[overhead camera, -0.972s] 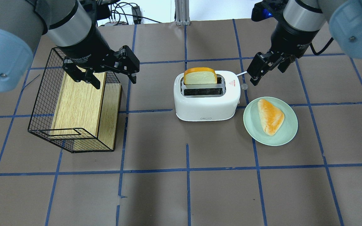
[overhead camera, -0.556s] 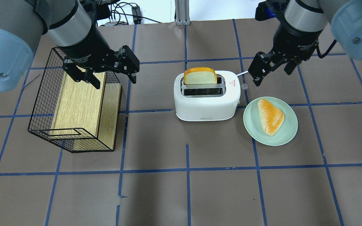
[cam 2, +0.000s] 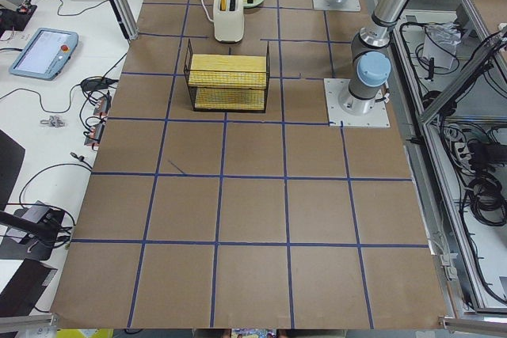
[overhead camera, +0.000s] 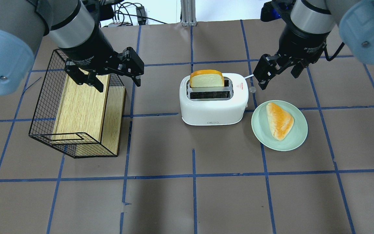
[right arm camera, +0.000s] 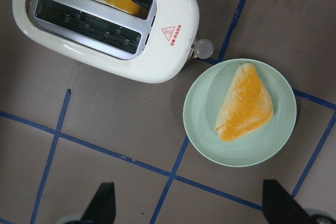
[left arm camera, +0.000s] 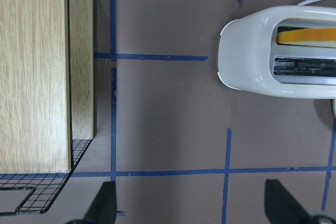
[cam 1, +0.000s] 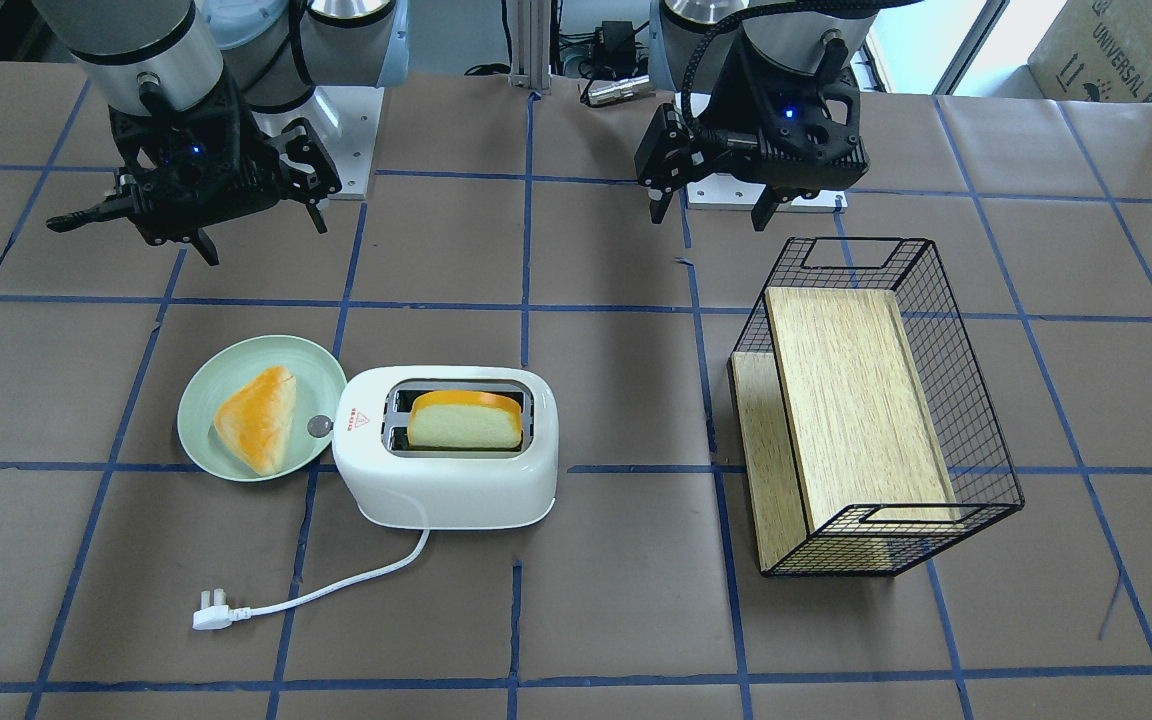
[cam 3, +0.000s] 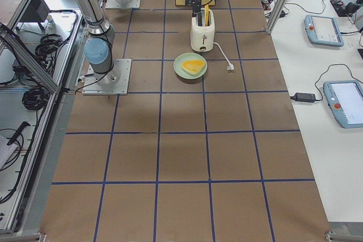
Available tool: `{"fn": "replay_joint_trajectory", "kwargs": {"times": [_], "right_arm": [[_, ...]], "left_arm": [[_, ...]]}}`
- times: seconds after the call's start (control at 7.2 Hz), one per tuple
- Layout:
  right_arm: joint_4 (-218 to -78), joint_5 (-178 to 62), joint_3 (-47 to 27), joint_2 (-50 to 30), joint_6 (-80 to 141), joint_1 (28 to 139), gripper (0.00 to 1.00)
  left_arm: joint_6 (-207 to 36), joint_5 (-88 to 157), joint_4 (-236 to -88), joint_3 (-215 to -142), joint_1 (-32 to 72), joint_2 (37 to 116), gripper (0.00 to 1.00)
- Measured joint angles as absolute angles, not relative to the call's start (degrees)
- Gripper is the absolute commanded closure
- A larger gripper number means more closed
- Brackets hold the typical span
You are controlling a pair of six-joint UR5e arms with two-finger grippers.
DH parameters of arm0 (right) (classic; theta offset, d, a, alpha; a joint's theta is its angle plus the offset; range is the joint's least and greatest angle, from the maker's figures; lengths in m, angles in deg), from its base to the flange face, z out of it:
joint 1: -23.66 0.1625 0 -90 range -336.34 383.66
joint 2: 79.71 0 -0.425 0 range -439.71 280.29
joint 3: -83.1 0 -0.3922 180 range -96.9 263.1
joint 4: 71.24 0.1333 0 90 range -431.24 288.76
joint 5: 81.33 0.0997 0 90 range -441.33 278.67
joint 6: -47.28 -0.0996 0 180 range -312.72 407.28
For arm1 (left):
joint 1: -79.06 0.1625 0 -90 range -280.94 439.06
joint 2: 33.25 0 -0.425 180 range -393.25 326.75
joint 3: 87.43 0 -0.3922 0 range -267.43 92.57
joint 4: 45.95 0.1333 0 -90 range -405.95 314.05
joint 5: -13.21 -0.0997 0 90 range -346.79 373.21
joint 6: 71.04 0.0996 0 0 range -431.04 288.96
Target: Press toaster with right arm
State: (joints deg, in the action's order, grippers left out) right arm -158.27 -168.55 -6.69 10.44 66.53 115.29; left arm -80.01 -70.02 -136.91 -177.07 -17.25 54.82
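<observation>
White plastic forms the rounded toaster (overhead camera: 213,99), which we find upright near the middle of the worktop (overhead camera: 193,201), a brown surface ruled into squares by blue tape. A slice of bread (overhead camera: 206,79) with an orange crust stands in the slot farther from the robot. The nearer slot shows its bare metal guides. We note a red triangle mark (right arm camera: 169,31) on the top and a small grey knob (right arm camera: 203,48) on the end that faces the robot's right. A white cord (cam 1: 336,588) leaves the toaster's far side and ends in a plug (cam 1: 211,607) lying flat on the worktop.

Just beside the knob end sits a pale green plate (overhead camera: 299,136) carrying a triangular orange-topped pastry (overhead camera: 279,120).

Above the worktop beyond the plate, the right arm (overhead camera: 310,19) holds the right tool (overhead camera: 279,81) with its fingers spread and nothing between them. In the overhead view one fingertip lies close to the knob. The right wrist view looks down on the toaster and the plate from above, with no contact.

Well apart on the robot's left, the left tool (overhead camera: 119,86), likewise spread and holding nothing, hangs over the near end of a black wire basket (overhead camera: 42,97) that encloses a wooden board (overhead camera: 80,107).
</observation>
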Motion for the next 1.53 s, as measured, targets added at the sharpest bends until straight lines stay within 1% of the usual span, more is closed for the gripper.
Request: {"fn": "replay_joint_trajectory", "kwargs": {"times": [0.69,1.11,1.53], "right_arm": [[-158.8,-169.1,-7.7,11.5,62.6,115.3,0.00],[-159.1,-169.2,-11.9,14.5,59.6,115.3,0.00],[-159.2,-169.2,-12.7,15.0,58.9,115.3,0.00]], "left_arm": [[-80.0,-70.0,-136.9,-177.1,-17.2,54.8,0.00],[-80.0,-70.0,-136.9,-177.1,-17.2,54.8,0.00],[-80.0,-70.0,-136.9,-177.1,-17.2,54.8,0.00]]}}
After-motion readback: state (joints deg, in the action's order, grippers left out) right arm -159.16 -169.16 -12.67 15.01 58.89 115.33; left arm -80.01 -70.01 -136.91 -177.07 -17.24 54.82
